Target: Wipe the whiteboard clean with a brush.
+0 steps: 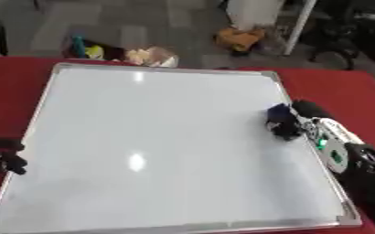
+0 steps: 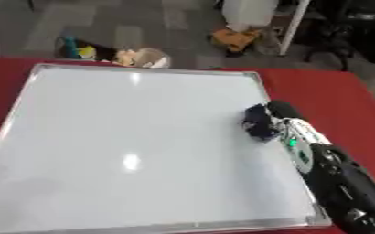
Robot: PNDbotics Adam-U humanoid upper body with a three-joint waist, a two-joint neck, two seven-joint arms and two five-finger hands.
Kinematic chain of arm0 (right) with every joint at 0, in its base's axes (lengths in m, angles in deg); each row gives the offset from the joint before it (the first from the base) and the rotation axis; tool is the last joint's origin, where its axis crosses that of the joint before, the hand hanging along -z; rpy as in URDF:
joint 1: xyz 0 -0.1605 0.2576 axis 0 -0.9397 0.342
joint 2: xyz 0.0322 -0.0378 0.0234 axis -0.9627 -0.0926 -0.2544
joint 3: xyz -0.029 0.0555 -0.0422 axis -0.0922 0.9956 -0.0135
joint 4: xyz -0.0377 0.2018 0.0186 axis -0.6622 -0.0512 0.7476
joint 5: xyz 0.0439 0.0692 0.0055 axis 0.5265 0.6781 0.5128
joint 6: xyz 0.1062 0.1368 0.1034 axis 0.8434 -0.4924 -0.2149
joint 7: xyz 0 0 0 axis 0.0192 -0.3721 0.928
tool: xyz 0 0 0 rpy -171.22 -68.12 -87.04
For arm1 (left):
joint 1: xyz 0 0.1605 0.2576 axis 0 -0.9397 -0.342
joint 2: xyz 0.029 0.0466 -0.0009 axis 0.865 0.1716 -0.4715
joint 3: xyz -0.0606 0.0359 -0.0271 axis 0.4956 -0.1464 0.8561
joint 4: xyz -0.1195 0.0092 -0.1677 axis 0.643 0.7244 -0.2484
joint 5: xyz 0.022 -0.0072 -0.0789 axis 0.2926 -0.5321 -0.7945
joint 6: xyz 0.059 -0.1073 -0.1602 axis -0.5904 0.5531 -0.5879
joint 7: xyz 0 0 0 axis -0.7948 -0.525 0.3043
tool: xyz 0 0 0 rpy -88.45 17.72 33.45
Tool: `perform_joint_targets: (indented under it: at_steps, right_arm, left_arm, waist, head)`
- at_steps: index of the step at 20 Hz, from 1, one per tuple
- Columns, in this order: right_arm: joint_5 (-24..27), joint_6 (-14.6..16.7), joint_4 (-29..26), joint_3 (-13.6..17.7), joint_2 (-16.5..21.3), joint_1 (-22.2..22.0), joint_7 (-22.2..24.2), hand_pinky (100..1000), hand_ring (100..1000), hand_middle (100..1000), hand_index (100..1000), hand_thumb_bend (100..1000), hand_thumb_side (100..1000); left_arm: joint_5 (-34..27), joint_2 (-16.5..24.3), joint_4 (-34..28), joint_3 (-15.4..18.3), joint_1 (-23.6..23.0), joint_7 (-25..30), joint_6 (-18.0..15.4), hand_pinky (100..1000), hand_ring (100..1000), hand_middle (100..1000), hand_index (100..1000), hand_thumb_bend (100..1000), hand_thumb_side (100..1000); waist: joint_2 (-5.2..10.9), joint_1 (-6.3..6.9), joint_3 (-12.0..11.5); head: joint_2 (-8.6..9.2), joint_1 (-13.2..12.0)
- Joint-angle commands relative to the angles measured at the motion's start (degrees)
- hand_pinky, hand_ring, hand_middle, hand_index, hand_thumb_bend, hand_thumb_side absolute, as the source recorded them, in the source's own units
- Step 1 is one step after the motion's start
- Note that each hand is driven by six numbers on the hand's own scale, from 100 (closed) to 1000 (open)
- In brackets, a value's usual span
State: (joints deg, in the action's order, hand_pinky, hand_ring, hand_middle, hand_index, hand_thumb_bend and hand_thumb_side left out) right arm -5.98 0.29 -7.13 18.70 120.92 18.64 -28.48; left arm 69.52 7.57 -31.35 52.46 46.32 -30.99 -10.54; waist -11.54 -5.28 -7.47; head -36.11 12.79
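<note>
We see the whiteboard (image 1: 158, 146) lying flat on the red worktop (image 1: 334, 87), filling most of the frame. At its right edge, mid-height, our right hand (image 1: 296, 119) is clenched around a dark blue brush (image 1: 280, 118) resting on the board. Our left hand (image 1: 2, 157) shows at the left edge; we cannot tell its finger state.

You have a wide white board (image 1: 158, 146) lying flat on a red table (image 1: 334, 87), and nearly all of its surface is bare and open to a sweep. The only thing on it is your right hand (image 1: 302, 119) with a dark brush (image 1: 280, 121), near the right frame. Your left hand (image 1: 2, 157) sits at the board's left edge, partly off it. Strips of bare red table run along the left, right and far sides.
</note>
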Motion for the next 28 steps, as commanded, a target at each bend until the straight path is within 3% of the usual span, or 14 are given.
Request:
perform_joint_targets:
  at_steps: [1,4,5,6,7,8,14,28]
  right_arm:
    - [-0.5,1.0,0.8,-2.9,-2.9,0.0,2.1,841,645,582,593,100,629]
    - [-1.5,1.9,0.3,-3.8,-3.4,1.1,3.0,842,645,582,594,100,628]
    - [-1.8,2.1,0.1,-4.0,-3.6,1.5,3.3,842,645,583,594,100,723]
    - [-2.1,2.5,0.0,-4.3,-3.8,1.8,3.5,842,645,583,594,100,627]
    - [-2.4,2.7,-0.1,-4.6,-4.1,2.2,3.8,842,645,583,593,100,699]
    - [-2.7,3.0,-0.3,-4.8,-4.3,2.5,4.0,842,645,582,593,100,628]
    - [-3.7,4.9,-2.3,-6.6,-5.4,3.5,5.3,840,643,581,592,100,632]
    - [2.9,8.4,-20.8,-14.2,-2.8,-0.1,12.0,813,625,568,579,100,679]
  left_arm:
    - [0.0,1.1,-1.0,0.1,0.7,0.3,-0.2,551,563,622,686,743,1000]
    - [0.0,1.0,-1.0,0.0,0.8,0.4,-0.2,551,563,622,687,743,1000]
    - [0.0,1.0,-1.0,0.0,0.8,0.5,-0.2,551,563,622,687,743,1000]
    - [0.0,1.0,-0.9,0.0,0.8,0.5,-0.2,551,563,622,687,743,1000]
    - [0.0,1.0,-1.0,0.0,0.8,0.5,-0.2,551,563,622,687,743,1000]
    - [0.1,1.0,-1.0,-0.1,0.8,0.6,-0.2,551,563,622,687,743,1000]
    - [0.0,0.9,-0.9,-0.1,0.8,0.6,-0.2,551,562,622,686,744,1000]
    - [-0.2,0.7,-0.9,0.0,0.6,0.6,-0.1,551,563,622,687,745,1000]
  waist:
    - [0.09,0.64,-0.6]
    - [0.11,0.59,-0.9]
    - [0.11,0.58,-0.9]
    - [0.11,0.58,-1.0]
    - [0.10,0.59,-1.1]
    - [0.10,0.59,-1.1]
    - [0.16,0.65,-1.2]
    - [0.66,0.71,-0.1]
  head:
    - [0.55,0.4]
    - [0.52,0.5]
    - [0.52,0.5]
    - [0.51,0.6]
    - [0.50,0.6]
    - [0.49,0.7]
    - [0.43,0.7]
    - [0.30,0.6]
